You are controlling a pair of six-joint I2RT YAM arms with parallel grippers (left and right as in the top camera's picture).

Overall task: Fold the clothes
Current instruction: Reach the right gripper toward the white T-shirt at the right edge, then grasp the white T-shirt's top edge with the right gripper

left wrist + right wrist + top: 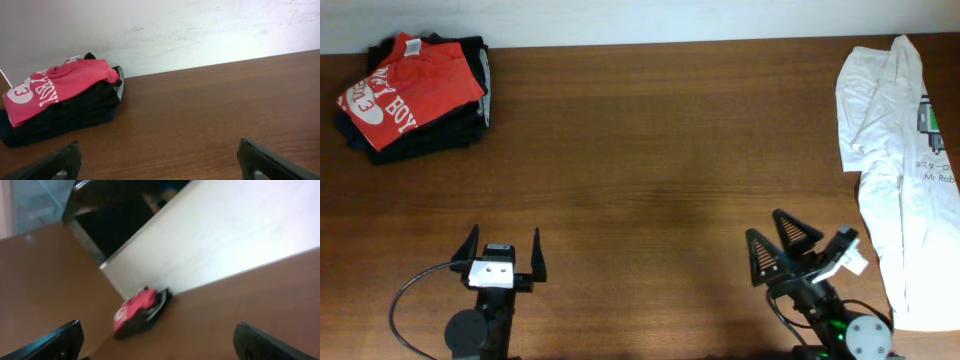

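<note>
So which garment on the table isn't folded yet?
The white T-shirt, lying crumpled along the right edge; the red T-shirt and the dark garments under it sit folded in a far-left stack.

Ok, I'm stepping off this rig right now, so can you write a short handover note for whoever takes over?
Left pincer: open, empty, over bare table.
Right pincer: open, empty, near the white T-shirt, not touching.
White T-shirt: crumpled, unfolded, along the table's right edge.
Red T-shirt: on the dark folded pile, far left corner.
Done: nothing on the white T-shirt yet.
To do: grasp it, spread it flat, fold it.
</note>
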